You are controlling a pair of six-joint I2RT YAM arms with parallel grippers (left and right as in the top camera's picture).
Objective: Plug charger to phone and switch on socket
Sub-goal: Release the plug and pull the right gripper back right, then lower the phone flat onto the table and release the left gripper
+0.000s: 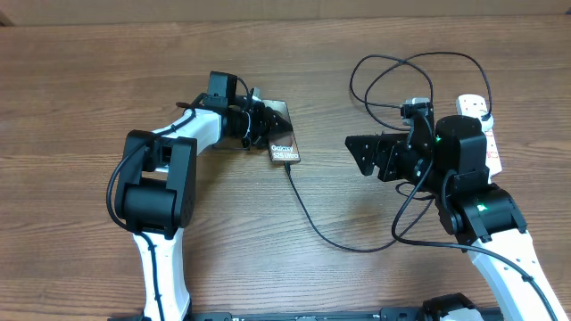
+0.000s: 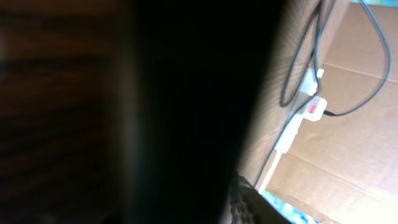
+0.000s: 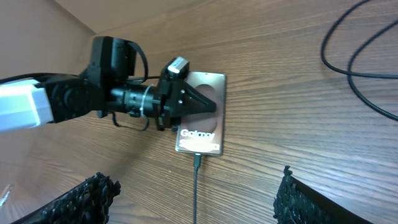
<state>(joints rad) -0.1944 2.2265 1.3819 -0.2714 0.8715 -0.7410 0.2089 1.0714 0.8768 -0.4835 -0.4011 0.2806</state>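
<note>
The phone [image 1: 284,143] lies flat on the table, its white lettering towards me; it also shows in the right wrist view [image 3: 202,121]. My left gripper [image 1: 261,123] is partly open at the phone's far left edge, its fingers [image 3: 198,103] over the dark oval. The charger [image 1: 314,220] has its connector [image 3: 196,160] in the phone's near end, and its cable loops right and back. My right gripper [image 1: 357,153] is open and empty, a little right of the phone, fingers high above the table. The socket [image 1: 477,114] lies at far right, partly hidden by my right arm.
The left wrist view is mostly blocked by something dark and close; past it show the socket's red switch [image 2: 314,107], its thick white cord [image 2: 273,162] and a loop of black cable [image 2: 298,68]. More cable loops [image 1: 410,67] lie behind my right arm.
</note>
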